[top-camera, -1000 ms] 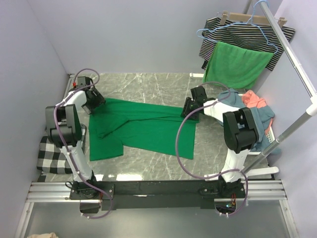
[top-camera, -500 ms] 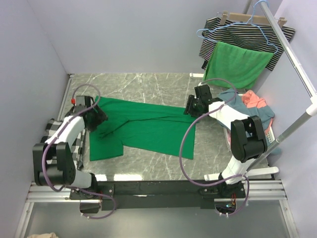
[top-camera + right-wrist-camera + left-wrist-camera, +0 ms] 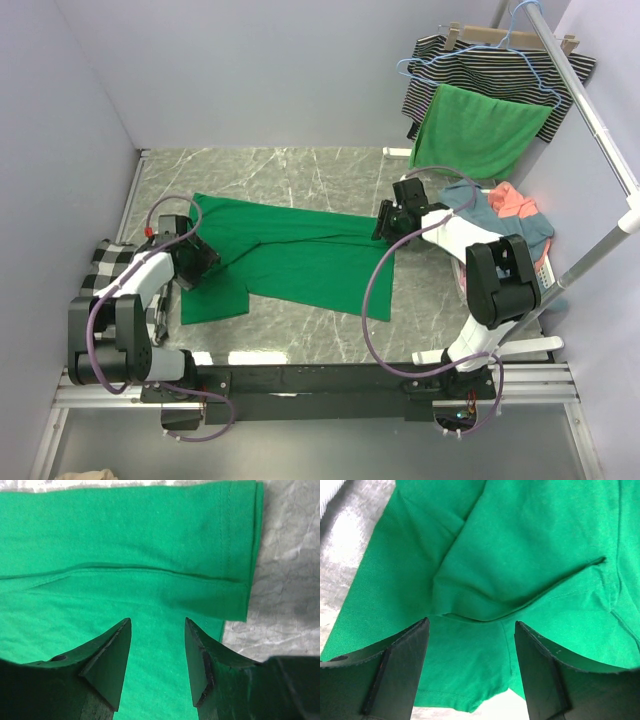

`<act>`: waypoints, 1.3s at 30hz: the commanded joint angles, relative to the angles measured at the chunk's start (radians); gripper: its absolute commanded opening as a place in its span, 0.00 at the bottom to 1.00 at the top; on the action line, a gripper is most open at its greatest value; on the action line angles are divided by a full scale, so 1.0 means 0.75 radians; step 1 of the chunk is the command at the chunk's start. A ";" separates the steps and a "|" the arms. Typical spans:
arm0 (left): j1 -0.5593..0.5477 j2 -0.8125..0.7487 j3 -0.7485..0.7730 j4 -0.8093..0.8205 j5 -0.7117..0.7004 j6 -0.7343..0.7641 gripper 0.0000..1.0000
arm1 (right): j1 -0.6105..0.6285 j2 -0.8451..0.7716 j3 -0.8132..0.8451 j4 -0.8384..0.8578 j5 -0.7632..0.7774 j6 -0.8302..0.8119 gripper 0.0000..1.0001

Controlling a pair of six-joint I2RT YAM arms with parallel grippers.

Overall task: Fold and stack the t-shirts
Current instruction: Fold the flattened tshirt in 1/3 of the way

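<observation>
The left pincer (image 3: pixel 471 630) and right pincer (image 3: pixel 157 625) are hanging open over the green t-shirt (image 3: pixel 300 265) lying creased across mid-frame on the worktop (image 3: pixel 290 170), so a shallow pinch may be catching just one layer, skewing it.

Bare table (image 3: pixel 300 175) lies open beyond the green t-shirt (image 3: pixel 300 262) and along its near edge. On the right, a heap of clothes (image 3: pixel 510 215) and a slanting rail (image 3: pixel 592 122) with hung garments (image 3: pixel 480 135) hem in the right claw (image 3: pixel 386 222). A checkered cloth (image 3: pixel 104 257) lies just left of the left claw (image 3: pixel 195 262).
</observation>
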 commanded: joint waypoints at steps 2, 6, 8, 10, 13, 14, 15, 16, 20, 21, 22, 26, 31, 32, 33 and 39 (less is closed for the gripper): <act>0.003 -0.052 -0.049 0.052 0.001 -0.056 0.73 | 0.004 -0.066 -0.025 0.013 -0.005 -0.019 0.54; 0.003 -0.085 -0.118 0.105 -0.079 -0.109 0.63 | 0.004 -0.071 -0.035 0.015 -0.001 -0.017 0.54; 0.003 -0.095 -0.127 0.134 -0.087 -0.128 0.55 | 0.006 -0.066 -0.031 0.009 -0.005 -0.021 0.54; 0.003 -0.107 -0.127 0.148 -0.097 -0.160 0.53 | 0.006 -0.062 -0.027 0.005 -0.009 -0.027 0.54; 0.003 -0.168 -0.131 0.169 -0.106 -0.201 0.56 | 0.006 -0.060 -0.023 0.001 -0.007 -0.031 0.54; 0.003 -0.205 -0.141 0.173 -0.110 -0.214 0.57 | 0.006 -0.058 -0.025 -0.003 -0.007 -0.035 0.54; 0.003 -0.224 -0.145 0.179 -0.118 -0.234 0.58 | 0.008 -0.058 -0.025 -0.003 -0.007 -0.033 0.54; 0.005 -0.238 -0.151 0.179 -0.142 -0.246 0.59 | 0.006 -0.058 -0.027 -0.001 -0.007 -0.033 0.54; 0.015 -0.242 -0.182 0.224 -0.106 -0.302 0.59 | 0.006 -0.050 -0.027 0.003 -0.019 -0.031 0.54; 0.015 -0.232 -0.186 0.236 -0.089 -0.318 0.58 | 0.006 -0.050 -0.027 0.003 -0.019 -0.031 0.54; 0.015 -0.218 -0.190 0.277 -0.071 -0.322 0.57 | 0.006 -0.046 -0.031 0.003 -0.017 -0.031 0.54; 0.013 -0.138 -0.217 0.350 0.023 -0.357 0.55 | 0.006 -0.044 -0.033 0.003 -0.019 -0.037 0.54; 0.013 -0.083 -0.235 0.428 0.093 -0.406 0.56 | 0.006 -0.042 -0.035 0.001 -0.019 -0.041 0.54; 0.015 -0.067 -0.231 0.432 0.089 -0.418 0.57 | 0.006 -0.042 -0.033 0.001 -0.021 -0.039 0.54; 0.013 -0.058 -0.227 0.436 0.083 -0.418 0.57 | 0.006 -0.042 -0.033 -0.001 -0.021 -0.041 0.54; 0.005 -0.019 -0.217 0.471 0.095 -0.447 0.58 | 0.006 -0.036 -0.031 -0.005 -0.017 -0.048 0.54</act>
